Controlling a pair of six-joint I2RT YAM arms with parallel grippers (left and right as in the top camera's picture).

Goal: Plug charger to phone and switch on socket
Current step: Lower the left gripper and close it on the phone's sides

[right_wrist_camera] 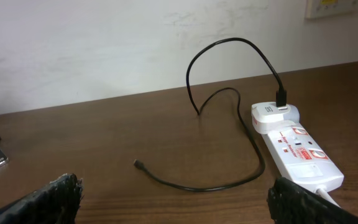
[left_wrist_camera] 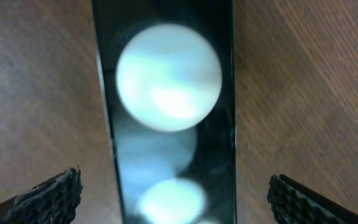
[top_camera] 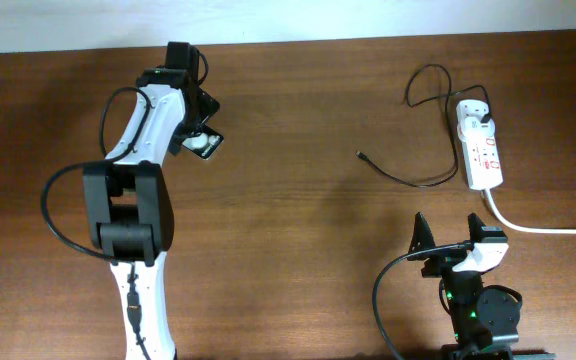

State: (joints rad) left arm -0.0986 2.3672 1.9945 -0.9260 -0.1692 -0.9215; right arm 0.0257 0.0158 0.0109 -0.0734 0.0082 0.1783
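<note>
The phone [left_wrist_camera: 173, 112], black and glossy with two white round reflections, lies flat on the brown table [top_camera: 288, 230] at the upper left [top_camera: 211, 146]. My left gripper [left_wrist_camera: 174, 190] hangs open right over it, one finger on each side and both clear of its edges. The charger is a thin black cable [top_camera: 413, 181] whose free connector tip [top_camera: 360, 155] rests mid-table; its other end loops to a white plug adapter [top_camera: 474, 112] in the socket [top_camera: 485, 155]. My right gripper [top_camera: 454, 238] stands open near the front edge, empty, facing the cable tip [right_wrist_camera: 138, 164] and the socket [right_wrist_camera: 297, 152].
A thick white cord [top_camera: 543, 228] runs from the socket's near end off to the right edge. A pale wall [right_wrist_camera: 104, 43] rises behind the table's far edge. The left arm [top_camera: 133, 210] stretches from the front edge toward the phone.
</note>
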